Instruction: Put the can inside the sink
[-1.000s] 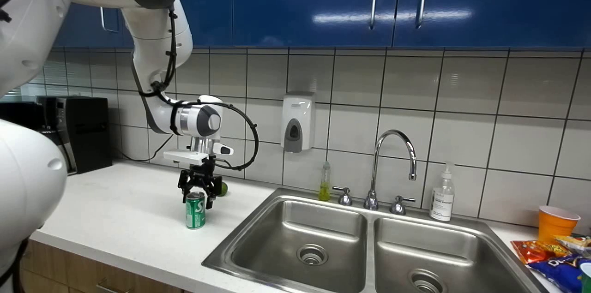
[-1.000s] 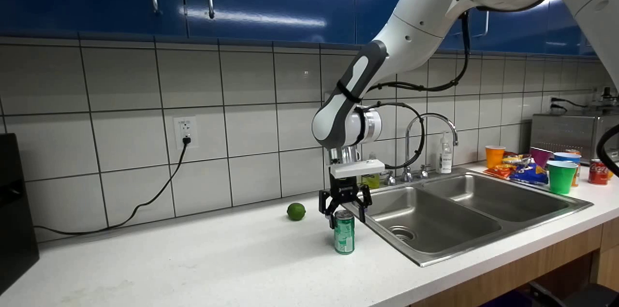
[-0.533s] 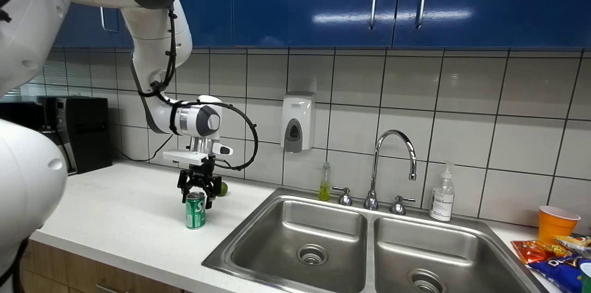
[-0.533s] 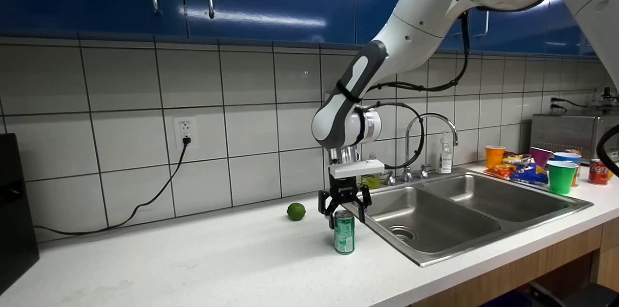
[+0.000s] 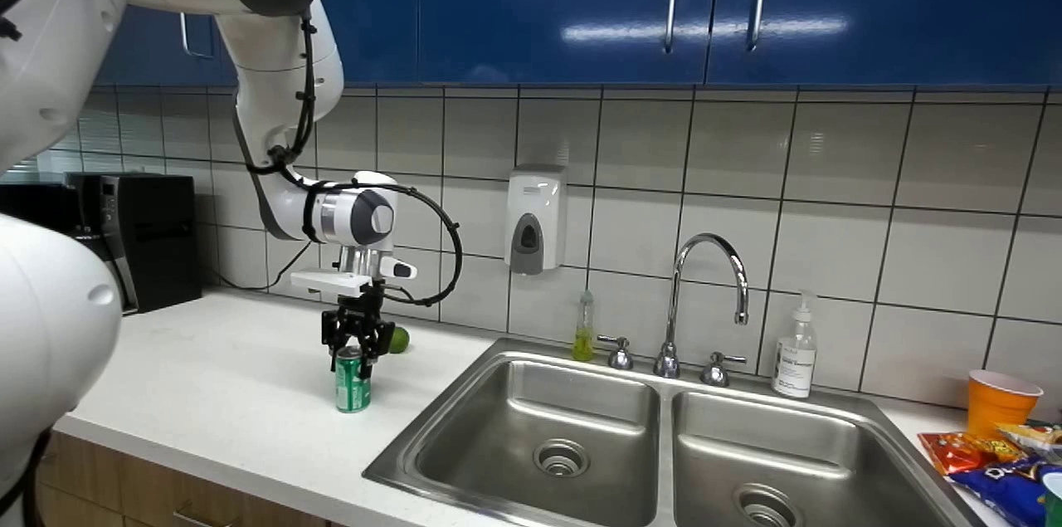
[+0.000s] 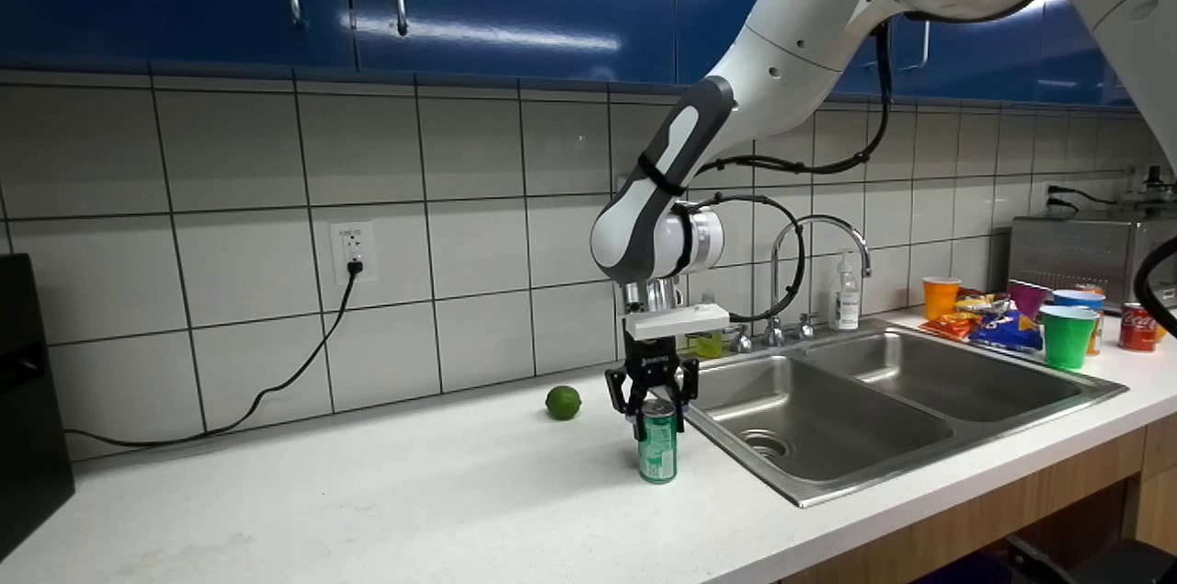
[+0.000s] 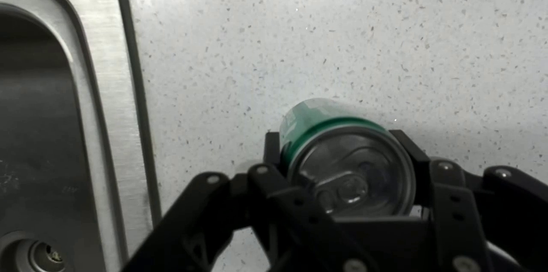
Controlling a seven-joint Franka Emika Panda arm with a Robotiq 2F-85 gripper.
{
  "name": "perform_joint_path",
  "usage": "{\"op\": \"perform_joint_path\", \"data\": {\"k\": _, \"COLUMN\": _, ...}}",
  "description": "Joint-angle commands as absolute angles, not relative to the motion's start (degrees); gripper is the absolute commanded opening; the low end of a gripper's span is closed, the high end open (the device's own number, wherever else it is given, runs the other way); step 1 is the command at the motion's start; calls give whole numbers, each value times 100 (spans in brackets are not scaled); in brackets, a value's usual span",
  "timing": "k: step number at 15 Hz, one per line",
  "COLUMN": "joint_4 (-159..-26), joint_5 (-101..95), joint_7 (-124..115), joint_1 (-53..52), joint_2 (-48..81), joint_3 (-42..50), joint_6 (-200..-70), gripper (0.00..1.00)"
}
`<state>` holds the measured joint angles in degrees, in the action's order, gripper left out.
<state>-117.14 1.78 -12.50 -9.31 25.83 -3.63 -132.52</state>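
Near the sink rim [image 7: 107, 49], gripper [image 6: 660, 426] clamped on upright can [image 6: 658, 457], strip of counter [image 7: 205, 130] between.

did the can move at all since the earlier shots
Yes, slightly: in both exterior views the can now stands a touch nearer the sink, whose rim has stayed put.
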Motion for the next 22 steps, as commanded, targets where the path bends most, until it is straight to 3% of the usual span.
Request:
{"op": "perform_joint_path", "data": {"k": 1, "joint_4": -11759, "joint_5": 106, "joint_7": -1297, "joint_1": -972, "joint_2": 2521, "joint_3": -352, "joint_6": -13238, "gripper": 38}}
{"op": "perform_joint_path", "data": {"k": 22, "joint_4": -11679, "joint_5": 82, "joint_7": -1378, "joint_1": -982, "joint_2": 2061, "joint_3": -327, "joint_6": -13091, "gripper": 38}}
